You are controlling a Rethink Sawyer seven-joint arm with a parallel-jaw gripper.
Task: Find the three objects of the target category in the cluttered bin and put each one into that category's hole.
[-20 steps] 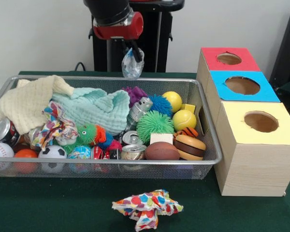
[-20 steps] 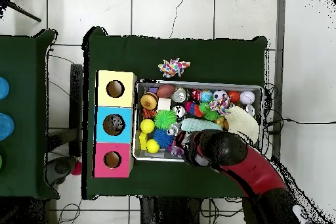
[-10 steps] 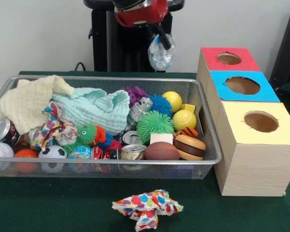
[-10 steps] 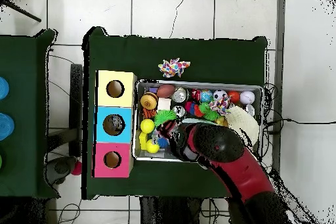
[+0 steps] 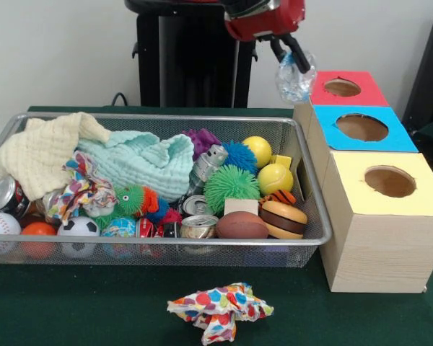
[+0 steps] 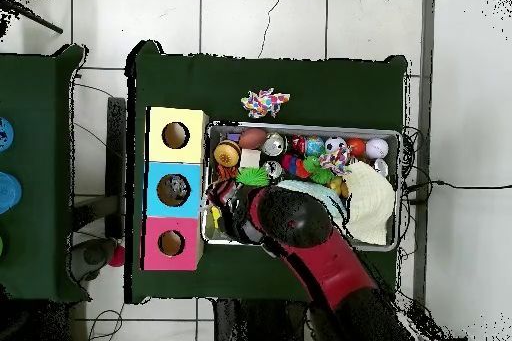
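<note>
- one object is in the air: a crumpled clear plastic piece (image 5: 295, 78), pinched between the tips of the gripper (image 5: 291, 58) and hanging below them.
- front view places it just past the right end of the wire bin (image 5: 312, 189), beside the near-left corner of the red box (image 5: 340, 88) and about level with its top.
- three boxes stand in a row beside the bin: red, then the blue box (image 5: 361, 128), then the yellow box (image 5: 385, 180), each with a round hole in its lid.
- the relation that matters: the red hole (image 5: 342, 87) lies to the right of the held plastic and slightly farther back, with the box edge between them; the blue hole (image 5: 361, 127) is to the right and nearer the camera.
- which hole is meant i cannot tell from the pictures; judging by position, the blue one is closest.
- the plastic hangs lengthwise, top in the fingertips, so it would likely drop in end first once it is centred over an opening.
- overhead, the arm (image 6: 300, 227) covers the bin's box end, and the plastic itself is hidden.
- risk: light, floppy plastic may catch on a hole's rim or cling to a fingertip.
</note>
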